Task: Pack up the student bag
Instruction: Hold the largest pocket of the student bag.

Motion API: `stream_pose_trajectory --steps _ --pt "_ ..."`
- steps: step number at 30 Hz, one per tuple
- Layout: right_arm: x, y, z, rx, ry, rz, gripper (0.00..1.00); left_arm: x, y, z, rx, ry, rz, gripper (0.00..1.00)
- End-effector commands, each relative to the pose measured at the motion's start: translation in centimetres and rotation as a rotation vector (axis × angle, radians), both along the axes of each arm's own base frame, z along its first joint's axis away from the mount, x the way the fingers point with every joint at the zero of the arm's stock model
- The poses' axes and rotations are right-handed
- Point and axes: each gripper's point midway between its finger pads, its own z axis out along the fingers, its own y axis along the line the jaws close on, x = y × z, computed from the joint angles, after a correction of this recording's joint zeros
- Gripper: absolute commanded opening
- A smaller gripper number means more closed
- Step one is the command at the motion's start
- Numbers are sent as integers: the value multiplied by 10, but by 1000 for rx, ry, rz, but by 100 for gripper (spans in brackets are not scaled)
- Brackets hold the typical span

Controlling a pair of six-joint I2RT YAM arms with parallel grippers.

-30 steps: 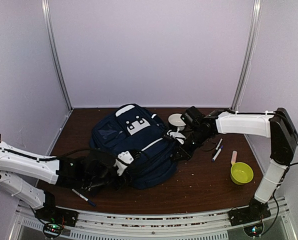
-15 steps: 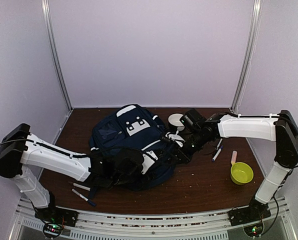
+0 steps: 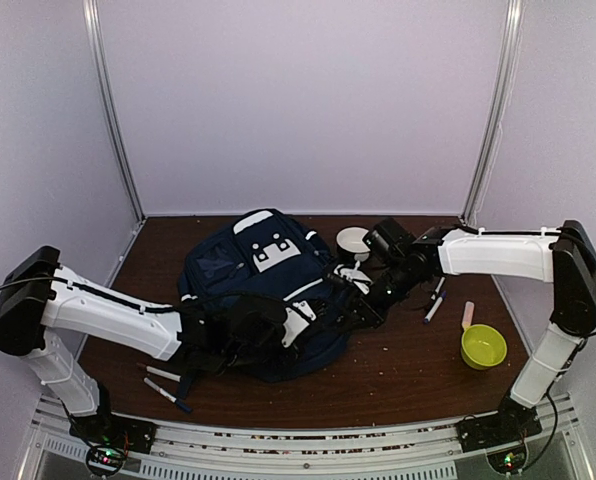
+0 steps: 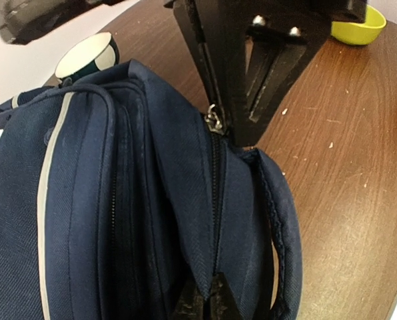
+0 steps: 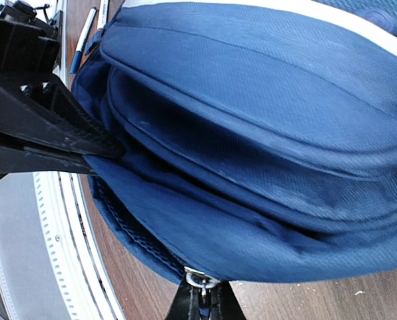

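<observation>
Since a second ago the left arm has swung in across the near side of the student bag (image 3: 253, 265), which lies flat mid-way along the bench (image 3: 398, 375). Left fingers (image 4: 208, 303) are fully closed, pinching fabric at the zip line. Right fingers (image 5: 198, 303) are clamped on the zipper pull (image 4: 215, 120). Hold the fabric taut and draw the pull straight along its track. Markers (image 3: 168, 395), a yellow bowl (image 3: 483, 345) and a cup (image 3: 353, 240) lie clear of the path.

Brown table (image 3: 398, 370) carries student bag (image 3: 238, 265), pens (image 3: 435, 303), yellow bowl (image 3: 483, 346), perhaps a cup (image 3: 353, 240).
</observation>
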Motion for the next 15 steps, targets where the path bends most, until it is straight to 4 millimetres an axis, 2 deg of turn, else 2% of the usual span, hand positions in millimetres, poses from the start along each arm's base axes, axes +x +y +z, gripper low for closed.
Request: stream_pose_trajectory --steps 1,5,11,13,15 --pt "25 -25 -1 -17 22 -65 0 4 12 18 -3 -46 13 0" --pt "59 -45 -12 -48 11 -144 0 2 24 19 10 -57 17 0" --pt "106 -47 -19 -69 -31 -213 0 -5 32 18 12 -25 5 0" --pt "116 -45 -23 -82 -31 -226 0 -10 33 18 8 -3 -8 0" --pt "115 -42 -18 -64 -6 -219 0 -12 35 16 12 13 -6 0"
